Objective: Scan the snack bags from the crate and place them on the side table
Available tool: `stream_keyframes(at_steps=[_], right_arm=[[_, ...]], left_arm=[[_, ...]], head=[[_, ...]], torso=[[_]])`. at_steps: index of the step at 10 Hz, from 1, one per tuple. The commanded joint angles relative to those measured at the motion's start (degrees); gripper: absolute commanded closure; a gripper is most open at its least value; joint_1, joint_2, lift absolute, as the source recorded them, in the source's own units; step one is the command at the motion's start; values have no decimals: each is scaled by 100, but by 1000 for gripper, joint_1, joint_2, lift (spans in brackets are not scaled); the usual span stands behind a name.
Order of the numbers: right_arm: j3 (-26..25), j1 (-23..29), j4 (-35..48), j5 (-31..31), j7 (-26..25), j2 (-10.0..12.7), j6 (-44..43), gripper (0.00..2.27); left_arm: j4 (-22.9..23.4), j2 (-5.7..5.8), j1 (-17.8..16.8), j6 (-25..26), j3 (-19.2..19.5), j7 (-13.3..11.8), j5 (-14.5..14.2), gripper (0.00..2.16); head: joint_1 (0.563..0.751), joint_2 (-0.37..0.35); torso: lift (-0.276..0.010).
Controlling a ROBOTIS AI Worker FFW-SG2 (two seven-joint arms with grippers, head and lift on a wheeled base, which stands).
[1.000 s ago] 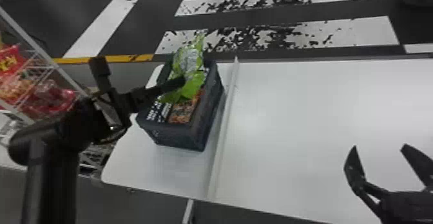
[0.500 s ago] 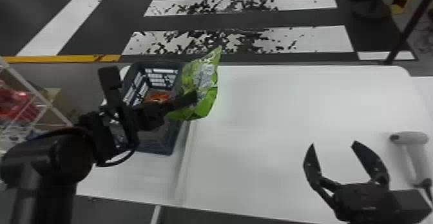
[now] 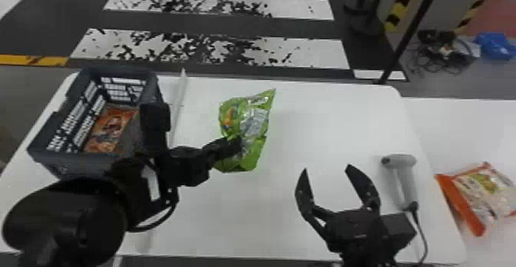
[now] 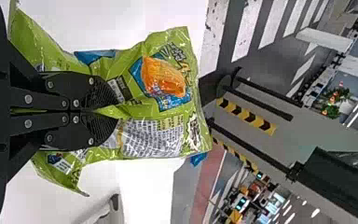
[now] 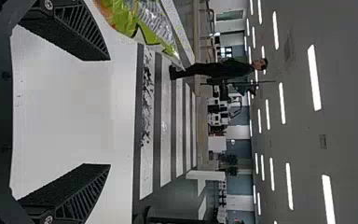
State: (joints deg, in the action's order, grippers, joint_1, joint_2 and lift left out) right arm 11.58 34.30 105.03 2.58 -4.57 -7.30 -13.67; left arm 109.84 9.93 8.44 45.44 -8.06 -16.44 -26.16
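My left gripper (image 3: 234, 145) holds a green snack bag (image 3: 251, 122) above the white table, right of the crate (image 3: 57, 162). In the left wrist view the left gripper (image 4: 107, 111) is shut on the green bag's (image 4: 154, 135) crumpled middle. An orange snack bag (image 3: 109, 132) lies in the crate. My right gripper (image 3: 326, 168) stands open over the table, between the green bag and the scanner (image 3: 401, 182); in the right wrist view the right gripper (image 5: 109, 112) has nothing between its fingers. A red-edged snack bag (image 3: 480, 193) rests on the side table (image 3: 441, 132).
A raised white strip (image 3: 178, 105) runs along the table (image 3: 326, 124) beside the crate. The scanner's cable (image 3: 422, 239) trails toward the front edge, close to the right gripper. Black posts (image 3: 410, 32) stand beyond the table's back right.
My left gripper has carried the green bag out of the crate and rightward over the table. The head view has turned to the right, bringing the scanner and side table into sight.
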Motion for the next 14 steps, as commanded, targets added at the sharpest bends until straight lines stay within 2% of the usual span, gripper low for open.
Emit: stream_keyframes(at_steps=[1, 3, 4, 5, 6, 9, 10, 11, 13, 14], right_arm=[[-16, -2, 0, 14, 0, -9, 10, 66], [-33, -2, 0, 40, 0, -9, 10, 66], [-33, -2, 0, 49, 0, -18, 10, 66], [-33, 7, 9, 49, 0, -18, 10, 66], [-33, 16, 18, 49, 0, -18, 10, 66], [-33, 60, 88, 49, 0, -26, 10, 66], [-42, 68, 115, 49, 0, -26, 10, 66], [-42, 68, 115, 49, 0, -35, 10, 66], [-42, 60, 150, 49, 0, -35, 10, 66], [-51, 33, 176, 49, 0, -44, 27, 73]], left_arm=[[-375, -88, 8, -417, -512, 220, 120, 2135], [-1034, -149, 8, -1225, -995, 686, 243, 2071], [-1325, -211, 8, -1630, -1083, 862, 243, 1679], [-1465, -202, -1, -1893, -1153, 862, 243, 255], [-1474, -202, -1, -1929, -1162, 897, 243, -2], [-1351, -158, 35, -2175, -1136, 932, 243, 29], [-1140, -132, 149, -2280, -1074, 949, 296, 33], [-841, -106, 395, -2509, -951, 993, 569, 33], [-182, 88, 940, -3282, -573, 1020, 929, 36], [73, 228, 1168, -3651, -310, 1002, 982, 36]], head=[[695, -105], [695, -159], [695, -174], [695, -179], [695, -186], [695, -185], [695, -184], [695, -179], [695, -145], [695, -109]], torso=[[-50], [-50], [-50], [-50], [-50], [-50], [-50], [-50], [-50], [-50]])
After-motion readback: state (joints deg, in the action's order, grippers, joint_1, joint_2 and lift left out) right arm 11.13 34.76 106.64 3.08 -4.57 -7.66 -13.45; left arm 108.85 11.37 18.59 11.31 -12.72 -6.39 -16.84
